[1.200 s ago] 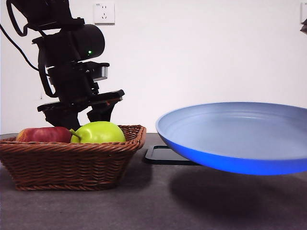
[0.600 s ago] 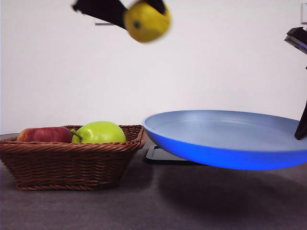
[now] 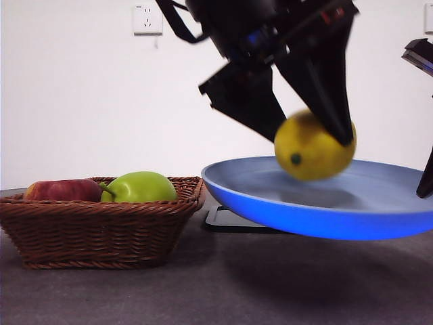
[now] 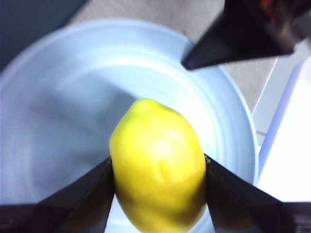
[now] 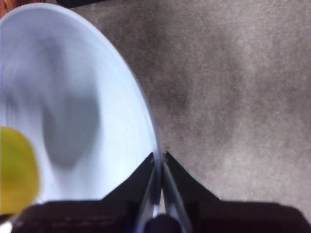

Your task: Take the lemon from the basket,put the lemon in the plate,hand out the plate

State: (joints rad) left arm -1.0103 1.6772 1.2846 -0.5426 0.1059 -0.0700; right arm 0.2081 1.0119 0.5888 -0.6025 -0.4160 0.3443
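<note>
The yellow lemon (image 3: 314,147) (image 4: 158,162) hangs just above the light blue plate (image 3: 284,203) (image 4: 58,116), pinched between the jaws of my left gripper (image 3: 311,132) (image 4: 158,167), which comes down from the top of the front view. My right gripper (image 5: 159,162) is shut on the plate's rim (image 5: 146,126) and holds the plate in the air above the table. An edge of the lemon (image 5: 17,167) shows in the right wrist view. The brown wicker basket (image 3: 95,227) stands at the left.
In the basket lie a red apple (image 3: 61,190) and a large green fruit (image 3: 140,187). A flat black tray (image 3: 230,220) lies on the grey table behind the plate. A black part of the right arm (image 3: 423,54) shows at the right edge.
My left gripper has carried the lemon from high above the basket rightward and down to just over the plate. The plate has shifted a little to the left.
</note>
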